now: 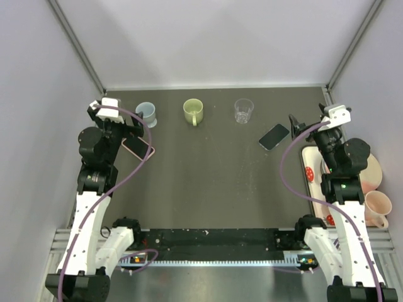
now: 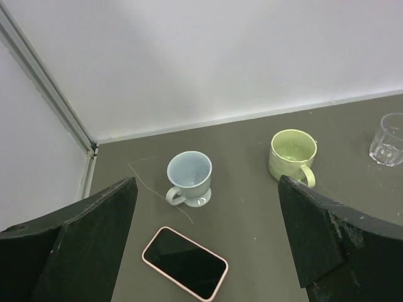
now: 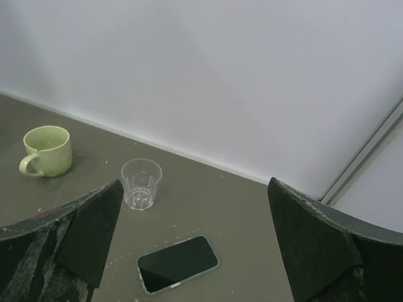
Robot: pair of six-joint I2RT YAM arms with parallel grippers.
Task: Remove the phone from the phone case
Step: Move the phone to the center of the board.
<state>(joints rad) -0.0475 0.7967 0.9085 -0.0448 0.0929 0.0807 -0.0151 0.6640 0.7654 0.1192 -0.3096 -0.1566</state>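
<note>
A phone in a pink case lies screen up at the left of the table, just below my left gripper. In the left wrist view this phone lies flat between and below the open fingers, untouched. A second phone in a pale grey-green case lies screen up at the right, just left of my right gripper. In the right wrist view it lies flat below the open gripper. Both grippers hover empty above the table.
A blue footed cup, a green mug and a clear glass stand in a row at the back. A white tray with a plate and a pink cup sits at the right edge.
</note>
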